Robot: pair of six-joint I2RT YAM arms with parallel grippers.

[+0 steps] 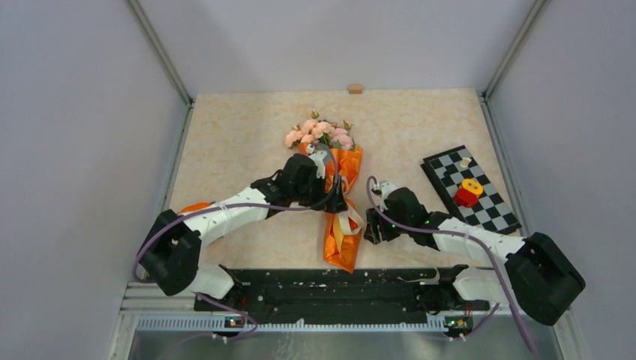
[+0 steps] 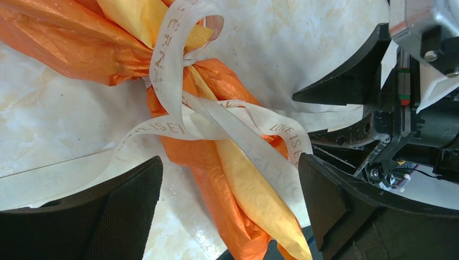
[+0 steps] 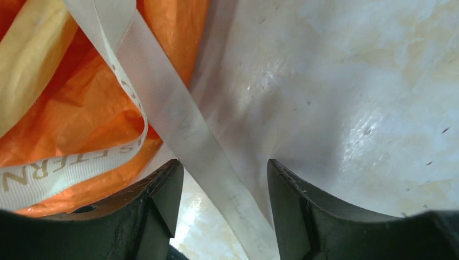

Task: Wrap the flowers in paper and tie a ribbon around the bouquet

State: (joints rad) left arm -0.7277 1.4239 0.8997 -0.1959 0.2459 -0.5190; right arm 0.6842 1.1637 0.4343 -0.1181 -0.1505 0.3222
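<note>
Near the middle of the table, the bouquet is laid flat, with the flowers pointed to the far edge and the narrow end of the paper pointed to the near edge. The ribbon is wound around the waist of the orange cone and is crossed there in a knot. Its printed tails are spread over the paper and onto the table. The left gripper is held over the tied part; its fingers are opened wide, one on each side of the cone, and nothing is gripped by them. The right gripper is placed low, just beside the right side of the cone, toward the near edge. Its fingers are partly opened, and one ribbon tail is seen running between them without being pinched. By the right edge, a checkered board is seen, with a red and yellow object on it.
</note>
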